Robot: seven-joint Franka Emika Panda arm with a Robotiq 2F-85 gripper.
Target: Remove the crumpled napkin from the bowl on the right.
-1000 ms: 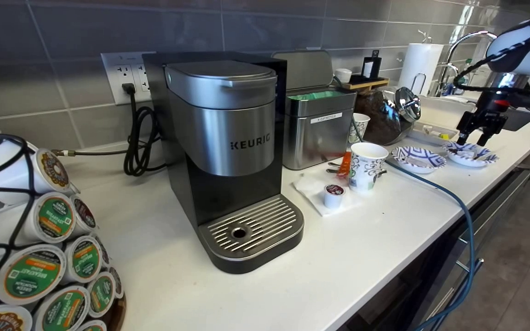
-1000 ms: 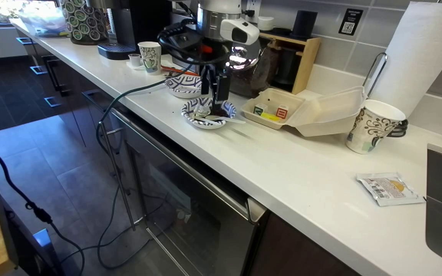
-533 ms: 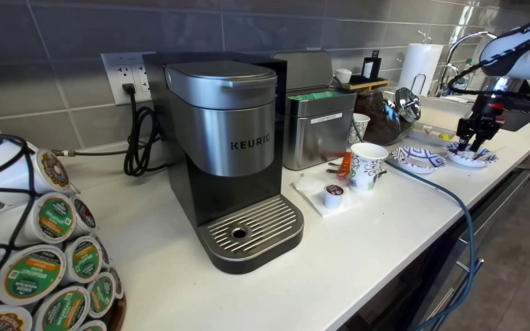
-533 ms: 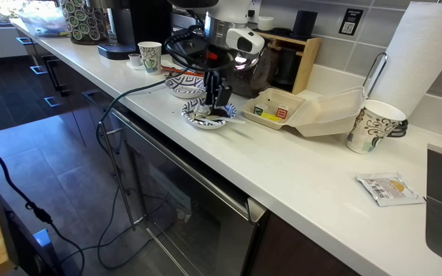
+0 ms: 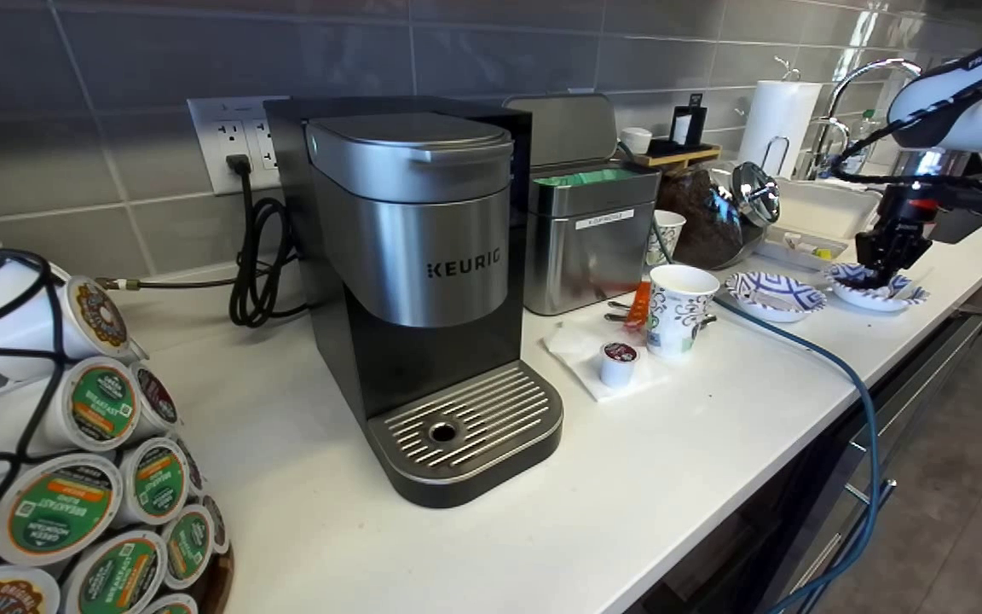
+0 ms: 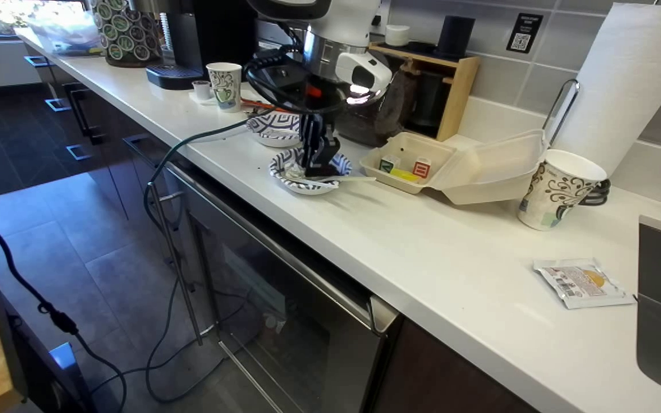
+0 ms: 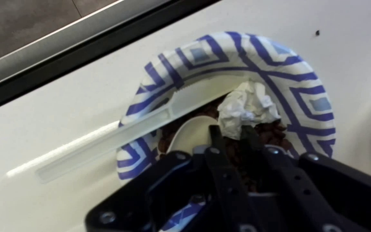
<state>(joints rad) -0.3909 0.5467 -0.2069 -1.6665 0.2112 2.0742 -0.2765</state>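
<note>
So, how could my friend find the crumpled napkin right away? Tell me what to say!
Start at the long white counter and find the blue-and-white bowl that the gripper points down into. There, a knife and a spoon lie next to the napkin. Unlike them, it's a wrinkly, scrunched-up white lump.

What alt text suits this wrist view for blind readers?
A black two-finger gripper frames the lower tip of a crumpled white napkin; whether it grips is unclear. The napkin sits amid brown beans in a round blue-patterned white paper bowl, with a white plastic spoon and translucent plastic knife.
</note>
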